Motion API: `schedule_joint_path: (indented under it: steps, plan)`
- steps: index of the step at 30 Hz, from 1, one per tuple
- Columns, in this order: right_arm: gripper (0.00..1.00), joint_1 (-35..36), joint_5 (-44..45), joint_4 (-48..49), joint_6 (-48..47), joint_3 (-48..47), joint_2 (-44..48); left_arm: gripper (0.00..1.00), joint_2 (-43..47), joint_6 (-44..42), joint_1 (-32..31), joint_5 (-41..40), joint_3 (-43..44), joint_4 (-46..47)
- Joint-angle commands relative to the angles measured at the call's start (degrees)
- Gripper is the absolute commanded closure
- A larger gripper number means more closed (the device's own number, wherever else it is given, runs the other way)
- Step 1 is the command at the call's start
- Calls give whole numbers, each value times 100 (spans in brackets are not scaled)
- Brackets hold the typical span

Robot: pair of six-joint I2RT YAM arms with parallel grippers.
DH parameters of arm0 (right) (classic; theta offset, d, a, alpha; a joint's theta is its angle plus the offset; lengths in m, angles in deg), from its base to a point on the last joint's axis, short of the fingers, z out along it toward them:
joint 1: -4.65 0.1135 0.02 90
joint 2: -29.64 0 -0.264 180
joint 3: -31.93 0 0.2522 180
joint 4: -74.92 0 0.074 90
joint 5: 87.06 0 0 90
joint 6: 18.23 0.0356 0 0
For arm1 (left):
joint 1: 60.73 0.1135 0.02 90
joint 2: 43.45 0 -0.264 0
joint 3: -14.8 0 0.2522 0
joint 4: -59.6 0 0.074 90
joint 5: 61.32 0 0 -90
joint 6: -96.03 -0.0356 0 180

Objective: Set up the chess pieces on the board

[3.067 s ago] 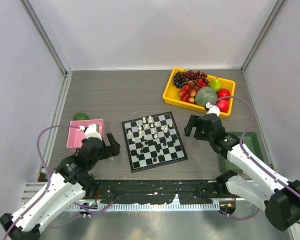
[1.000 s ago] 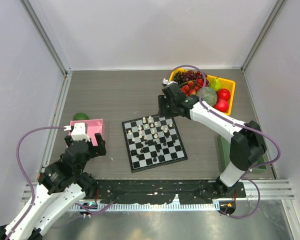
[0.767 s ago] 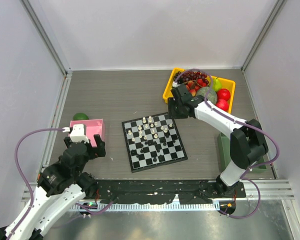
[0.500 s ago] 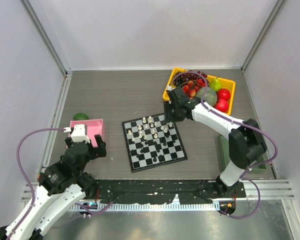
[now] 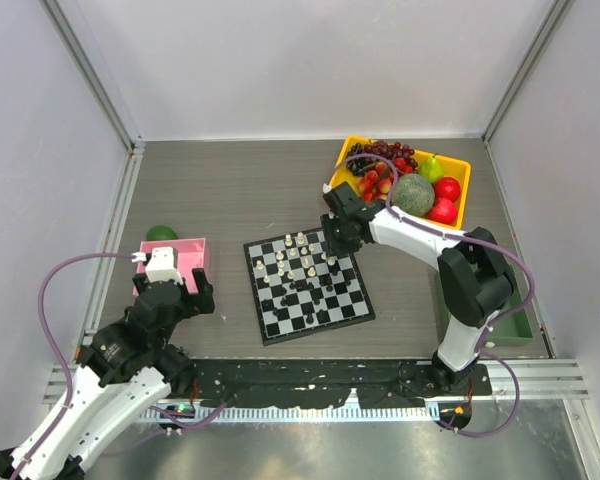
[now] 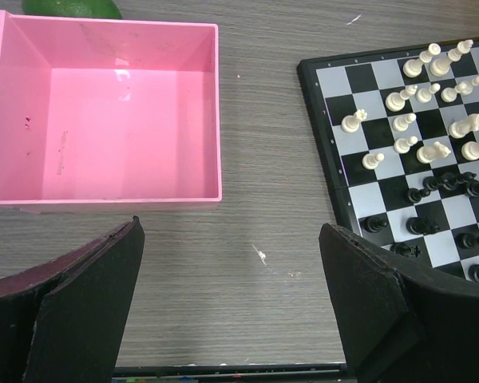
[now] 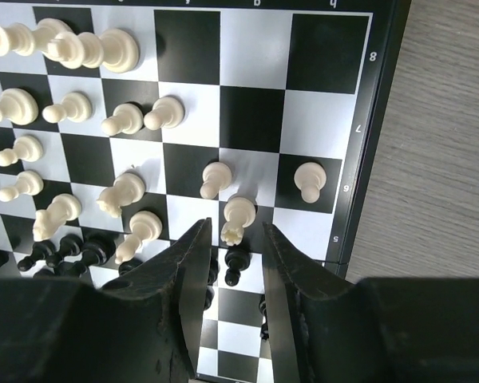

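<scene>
The board (image 5: 346, 301) lies mid-table with white chess pieces (image 5: 300, 254) jumbled on its far half and black ones (image 5: 302, 291) in the middle. My right gripper (image 5: 332, 238) hangs over the board's far right part. In the right wrist view its jaws (image 7: 234, 226) stand narrowly open on either side of a crown-topped white piece (image 7: 239, 214), a small gap on each side; a black pawn (image 7: 238, 259) stands just in front of it. My left gripper (image 5: 172, 290) is wide open at the near edge of the pink tray.
A pink tray (image 5: 192, 250) sits left of the board, its inside bare (image 6: 104, 104), with a green fruit (image 5: 161, 233) behind it. A yellow fruit bin (image 5: 337, 182) stands at the back right. A green tray (image 5: 515, 312) lies at the right edge.
The right arm has swung from beside the fruit bin down onto the board's far right part, and its jaws have narrowed around a white piece. The left arm has moved a little left and up.
</scene>
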Motion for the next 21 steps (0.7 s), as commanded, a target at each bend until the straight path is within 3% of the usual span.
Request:
schedule_joint_path:
  steps: [1, 11, 13, 15, 21]
  plan:
    - [62, 42, 175, 6, -86, -184, -85, 0, -3, 131, -10, -140, -17, 132]
    - [71, 42, 133, 24, -157, -263, -173, 0, 41, 184, -10, -210, -43, 150]
    - [82, 51, 98, 15, -148, -280, -138, 0, 41, 184, -10, -219, -43, 150]
    - [87, 51, 98, 6, -140, -272, -68, 0, 50, 184, -19, -219, -52, 141]
    - [88, 60, 299, -29, -131, -447, 204, 1, 50, 202, -10, -246, -70, 167]
